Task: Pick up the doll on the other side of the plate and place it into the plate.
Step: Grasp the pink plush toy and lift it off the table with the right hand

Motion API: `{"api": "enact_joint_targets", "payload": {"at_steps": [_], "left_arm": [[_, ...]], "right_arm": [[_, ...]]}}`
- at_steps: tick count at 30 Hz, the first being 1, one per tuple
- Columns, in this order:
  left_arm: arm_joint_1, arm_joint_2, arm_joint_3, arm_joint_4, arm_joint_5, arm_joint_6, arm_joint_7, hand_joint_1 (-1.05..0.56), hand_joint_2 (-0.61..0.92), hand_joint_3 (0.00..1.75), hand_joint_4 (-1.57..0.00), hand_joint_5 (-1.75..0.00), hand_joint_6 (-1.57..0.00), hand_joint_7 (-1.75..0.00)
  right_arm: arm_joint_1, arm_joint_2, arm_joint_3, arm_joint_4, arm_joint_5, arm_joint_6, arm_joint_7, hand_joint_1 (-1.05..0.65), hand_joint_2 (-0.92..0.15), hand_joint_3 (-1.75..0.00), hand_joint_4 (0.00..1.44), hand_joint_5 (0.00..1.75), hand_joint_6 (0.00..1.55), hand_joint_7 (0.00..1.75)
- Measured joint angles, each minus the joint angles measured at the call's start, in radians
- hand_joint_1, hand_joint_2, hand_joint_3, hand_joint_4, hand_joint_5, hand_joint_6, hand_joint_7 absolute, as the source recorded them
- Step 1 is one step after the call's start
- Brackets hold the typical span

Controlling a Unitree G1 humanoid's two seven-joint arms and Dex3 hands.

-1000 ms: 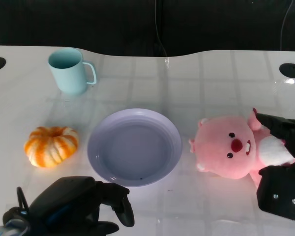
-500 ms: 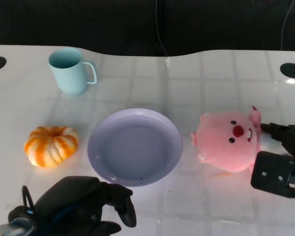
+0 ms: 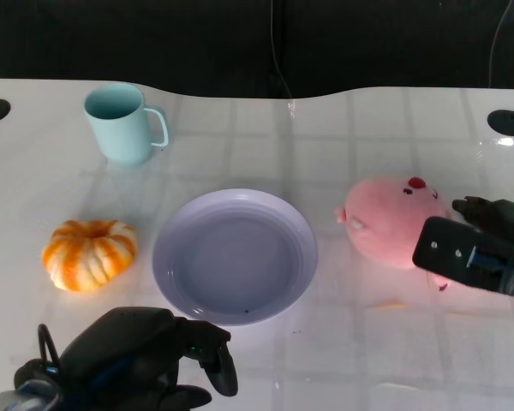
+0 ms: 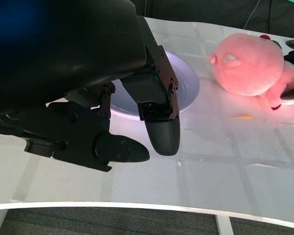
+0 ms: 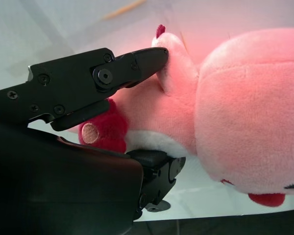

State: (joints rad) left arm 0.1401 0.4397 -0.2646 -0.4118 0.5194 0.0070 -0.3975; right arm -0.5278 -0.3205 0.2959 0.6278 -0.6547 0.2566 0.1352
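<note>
The right hand (image 3: 478, 250) has its open fingers around the pink doll's body; in the head view only the black back of this hand shows, and it covers that part of the doll. The right wrist view shows more: one finger (image 5: 132, 63) presses on the doll's arm and another lies under its white belly, so the doll (image 5: 235, 112) is between them. The doll is just beside the lilac plate (image 3: 234, 256), on the side of the right hand, not in the plate. The left hand (image 3: 146, 360) is near the plate's front rim, and the left wrist view shows its fingers (image 4: 159, 127) curled over the white tabletop (image 4: 225, 161) with nothing in them.
</note>
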Motion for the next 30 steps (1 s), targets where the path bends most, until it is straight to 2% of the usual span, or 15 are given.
{"api": "enact_joint_targets", "payload": {"at_steps": [2,3,4,5,6,7,9,11,12,13,16,20,23,27,30], "left_arm": [[0.001,0.0,0.0,-0.001,0.001,0.0,0.0,-0.21,0.92,0.23,-0.72,-1.36,-0.85,-0.77],[0.002,0.0,0.0,-0.003,0.003,0.001,0.0,-0.21,0.92,0.23,-0.72,-1.36,-0.85,-0.77],[0.004,0.0,0.0,-0.006,0.005,0.001,0.0,-0.21,0.92,0.23,-0.72,-1.36,-0.85,-0.77],[0.006,0.0,0.0,-0.009,0.008,0.001,0.0,-0.21,0.92,0.23,-0.72,-1.36,-0.85,-0.77],[0.009,0.0,0.0,-0.014,0.009,0.001,0.0,-0.21,0.92,0.23,-0.73,-1.36,-0.85,-0.77],[0.011,0.0,0.0,-0.019,0.009,0.0,0.0,-0.22,0.92,0.23,-0.73,-1.36,-0.85,-0.76],[0.018,0.001,0.0,-0.027,0.014,0.0,0.0,-0.22,0.92,0.23,-0.74,-1.35,-0.85,-0.76],[0.024,0.002,0.001,-0.031,0.018,0.0,0.0,-0.22,0.92,0.23,-0.74,-1.35,-0.86,-0.76],[0.028,0.002,0.003,-0.034,0.018,0.001,0.0,-0.22,0.92,0.23,-0.74,-1.35,-0.85,-0.76],[0.03,0.002,0.004,-0.037,0.017,0.003,0.0,-0.22,0.92,0.23,-0.74,-1.36,-0.86,-0.76],[0.032,0.001,0.01,-0.042,0.016,0.011,-0.001,-0.21,0.92,0.23,-0.74,-1.36,-0.86,-0.76],[0.032,0.002,0.012,-0.052,0.016,0.021,-0.007,-0.2,0.92,0.25,-0.73,-1.37,-0.86,-0.75],[0.036,0.002,0.012,-0.058,0.018,0.019,-0.008,-0.21,0.92,0.24,-0.73,-1.37,-0.86,-0.76],[0.04,0.002,0.012,-0.067,0.018,0.02,-0.008,-0.21,0.92,0.23,-0.73,-1.37,-0.86,-0.76],[0.041,0.002,0.012,-0.069,0.018,0.02,-0.008,-0.22,0.92,0.23,-0.73,-1.37,-0.86,-0.77]], "right_arm": [[-0.014,0.007,-0.001,0.046,0.008,-0.039,-0.058,-0.3,-0.92,-0.09,0.66,0.21,0.82,0.11],[-0.015,0.015,-0.008,0.069,0.024,-0.068,-0.102,-0.22,-0.92,-0.1,0.82,0.3,0.93,0.11],[-0.015,0.023,-0.013,0.089,0.041,-0.095,-0.143,-0.18,-0.92,-0.11,0.89,0.46,0.99,0.1],[-0.015,0.03,-0.02,0.105,0.052,-0.119,-0.177,-0.14,-0.92,-0.12,0.85,0.9,1.07,0.09],[-0.014,0.035,-0.029,0.119,0.066,-0.144,-0.21,-0.12,-0.92,-0.13,0.82,1.15,1.13,0.08],[-0.013,0.036,-0.032,0.132,0.073,-0.172,-0.241,-0.1,-0.91,-0.13,0.82,1.33,1.23,0.1],[-0.006,0.035,-0.031,0.146,0.077,-0.231,-0.294,-0.1,-0.89,-0.17,0.84,1.47,1.32,0.15],[0.0,0.035,-0.025,0.153,0.077,-0.273,-0.329,-0.17,-0.55,-0.88,0.86,1.62,1.22,0.55],[0.0,0.035,-0.02,0.155,0.075,-0.282,-0.343,-0.18,-0.48,-1.02,0.83,1.68,1.1,0.84],[0.001,0.034,-0.011,0.155,0.071,-0.285,-0.355,-0.2,-0.48,-1.02,0.79,1.7,0.95,1.13],[0.003,0.031,0.003,0.147,0.055,-0.291,-0.373,-0.2,-0.49,-1.01,0.79,1.74,0.79,1.48],[0.025,0.028,0.004,0.103,0.043,-0.257,-0.382,-0.21,-0.51,-0.98,0.77,1.75,0.78,1.41],[0.045,0.034,-0.012,0.058,0.048,-0.216,-0.402,-0.2,-0.5,-1.01,0.79,1.75,0.76,1.51],[0.083,0.046,-0.054,-0.002,0.087,-0.201,-0.426,-0.18,-0.41,-1.2,0.87,1.75,0.72,1.71],[0.104,0.052,-0.067,-0.031,0.102,-0.209,-0.44,-0.19,-0.37,-1.3,0.9,1.75,0.74,1.74]]}}
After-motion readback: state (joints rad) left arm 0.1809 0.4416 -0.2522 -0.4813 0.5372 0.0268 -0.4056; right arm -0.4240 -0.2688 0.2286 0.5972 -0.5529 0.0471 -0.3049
